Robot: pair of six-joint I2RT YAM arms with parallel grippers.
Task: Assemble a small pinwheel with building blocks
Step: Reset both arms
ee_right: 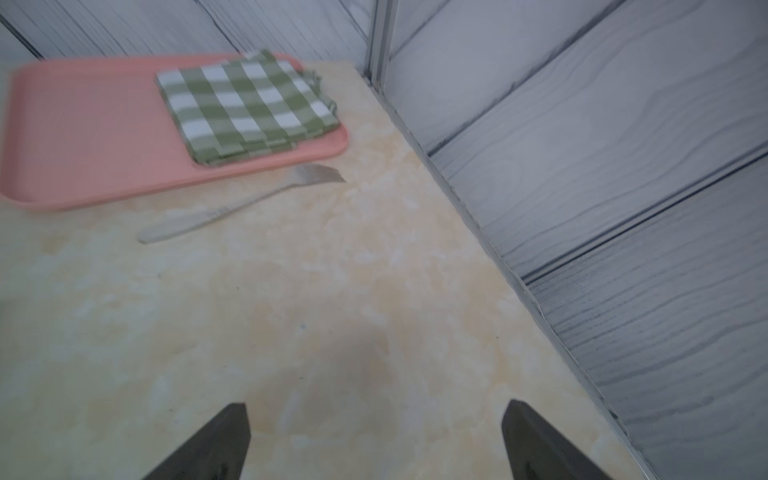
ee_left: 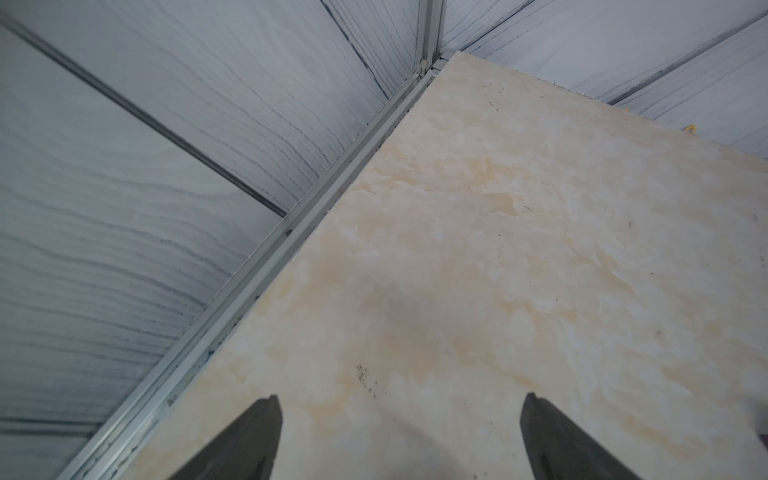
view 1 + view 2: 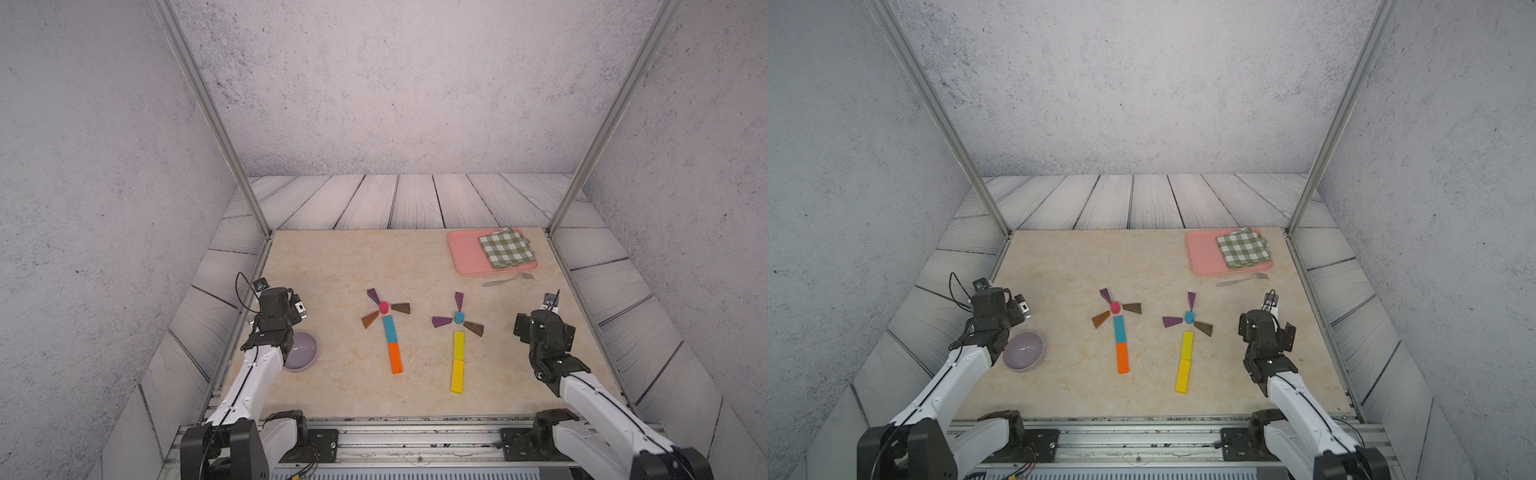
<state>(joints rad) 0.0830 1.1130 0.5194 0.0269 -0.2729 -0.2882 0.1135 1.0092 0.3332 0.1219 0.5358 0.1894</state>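
While both arms hang at the sides of the table (image 3: 332, 257), the blocks lie between them as two flat pinwheels; 12 o'clock here means the far wall in both top views. The left gripper (image 2: 401, 401) is spread wide over bare table near the 9 o'clock edge and has nothing between its jaws. The right gripper (image 1: 376, 407) is just as wide and just as empty near the 3 o'clock edge, with the fork (image 1: 232, 208) and tray (image 1: 83, 137) ahead of it toward 12.

From the left gripper the pink cylinder (image 3: 383, 307) lies at 3 o'clock, well apart. Three wedges (image 3: 401, 308) fan from it at 11, 3 and 8. The teal bar (image 3: 390, 328) and orange bar (image 3: 395, 357) run end to end from it toward 6, the near end drifting slightly to 5.

From the right gripper the blue cylinder (image 3: 459, 318) lies at 9 o'clock. Three more wedges fan from it at 12, 9 and 4, and the yellow bars (image 3: 459, 345) run almost straight from 12 to 6.

No loose block shows, and the bowl (image 3: 305, 353), partly behind the left arm, shows none in its visible part, so the build looks finished or nearly so. If a touch-up is needed, the left arm is nearer the pink wheel and the right arm nearer the blue. A bar would want jaws set across its 12-to-6 axis, closing from 9 and 3.
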